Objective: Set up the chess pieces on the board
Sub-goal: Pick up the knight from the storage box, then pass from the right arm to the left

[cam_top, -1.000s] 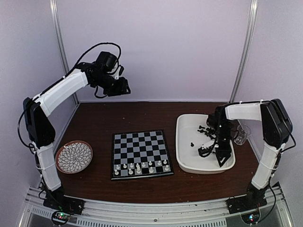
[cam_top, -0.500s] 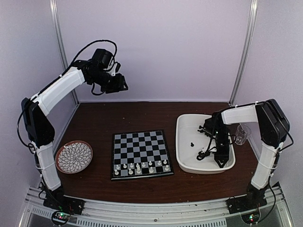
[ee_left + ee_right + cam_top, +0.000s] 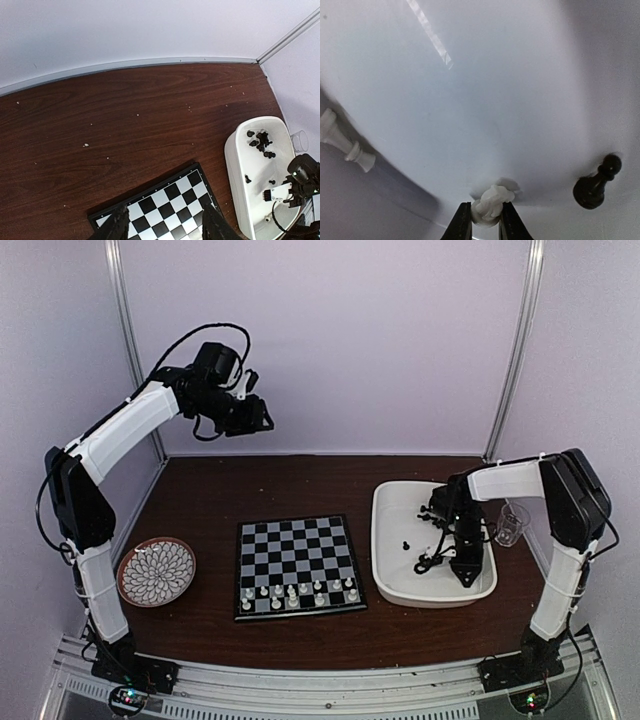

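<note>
The board (image 3: 300, 536) lies mid-table, with white chess pieces (image 3: 297, 591) on its two nearest rows. My right gripper (image 3: 466, 578) is down in the near part of the white tray (image 3: 380, 540). In the right wrist view it (image 3: 485, 220) is shut on a small white chess piece (image 3: 491, 202) resting on the tray floor. A black pawn (image 3: 592, 187) lies to its right and another white piece (image 3: 342, 142) to its left. My left gripper (image 3: 262, 421) hangs high over the table's back left, open and empty, and in its wrist view (image 3: 162, 226) it looks down on the board's corner (image 3: 170, 210).
Several black pieces (image 3: 437, 512) lie at the far end of the tray (image 3: 235, 165). A clear glass cup (image 3: 511, 523) stands right of the tray. A round patterned plate (image 3: 156, 572) sits left of the board. Walls enclose the table on three sides.
My right gripper has sunk lower into the tray's near part and its jaws have closed on the white piece. The left arm has shifted slightly up and back.
</note>
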Robot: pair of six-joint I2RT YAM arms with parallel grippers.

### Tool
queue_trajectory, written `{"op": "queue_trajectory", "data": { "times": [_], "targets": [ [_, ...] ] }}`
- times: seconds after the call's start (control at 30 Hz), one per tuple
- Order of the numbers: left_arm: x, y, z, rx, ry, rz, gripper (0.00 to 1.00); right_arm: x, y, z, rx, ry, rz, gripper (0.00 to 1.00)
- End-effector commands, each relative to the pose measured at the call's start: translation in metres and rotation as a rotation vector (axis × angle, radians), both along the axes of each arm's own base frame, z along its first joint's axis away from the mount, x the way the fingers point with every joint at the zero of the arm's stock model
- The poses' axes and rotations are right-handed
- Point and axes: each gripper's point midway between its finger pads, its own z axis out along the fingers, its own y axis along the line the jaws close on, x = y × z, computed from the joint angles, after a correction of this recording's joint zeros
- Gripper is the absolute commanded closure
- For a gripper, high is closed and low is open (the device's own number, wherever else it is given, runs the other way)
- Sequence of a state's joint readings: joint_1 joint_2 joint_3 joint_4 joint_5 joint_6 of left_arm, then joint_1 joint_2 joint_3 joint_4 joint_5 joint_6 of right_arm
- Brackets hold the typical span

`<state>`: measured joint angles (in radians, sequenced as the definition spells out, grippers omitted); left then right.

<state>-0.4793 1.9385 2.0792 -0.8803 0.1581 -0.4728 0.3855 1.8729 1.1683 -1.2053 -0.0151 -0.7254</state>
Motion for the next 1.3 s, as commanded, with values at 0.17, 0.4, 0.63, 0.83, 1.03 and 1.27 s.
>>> {"op": "queue_trajectory", "data": {
  "times": [0.17, 0.4, 0.63, 0.83, 1.03, 1.27],
  "targets": [
    [0.001, -0.032, 0.021, -0.120, -0.078, -0.148, 0.53, 0.026, 0.044, 0.049, 0.250, -0.074, -0.065, 0.85],
    [-0.056, -0.103, -0.004, -0.145, -0.086, -0.378, 0.55, 0.026, 0.067, 0.094, 0.427, -0.161, -0.031, 0.84],
    [-0.155, -0.171, -0.018, -0.323, 0.021, -0.601, 0.57, 0.020, 0.095, 0.142, 0.643, -0.243, -0.056, 0.84],
    [-0.197, -0.204, -0.016, -0.388, 0.104, -0.589, 0.57, 0.023, 0.118, 0.182, 0.814, -0.385, -0.080, 0.83],
    [-0.216, -0.232, -0.012, -0.467, 0.128, -0.673, 0.59, 0.000, 0.141, 0.203, 0.987, -0.386, -0.033, 0.82],
    [-0.245, -0.253, -0.008, -0.525, 0.070, -0.845, 0.59, -0.021, 0.155, 0.210, 1.109, -0.310, -0.048, 0.80]
  ]
}}
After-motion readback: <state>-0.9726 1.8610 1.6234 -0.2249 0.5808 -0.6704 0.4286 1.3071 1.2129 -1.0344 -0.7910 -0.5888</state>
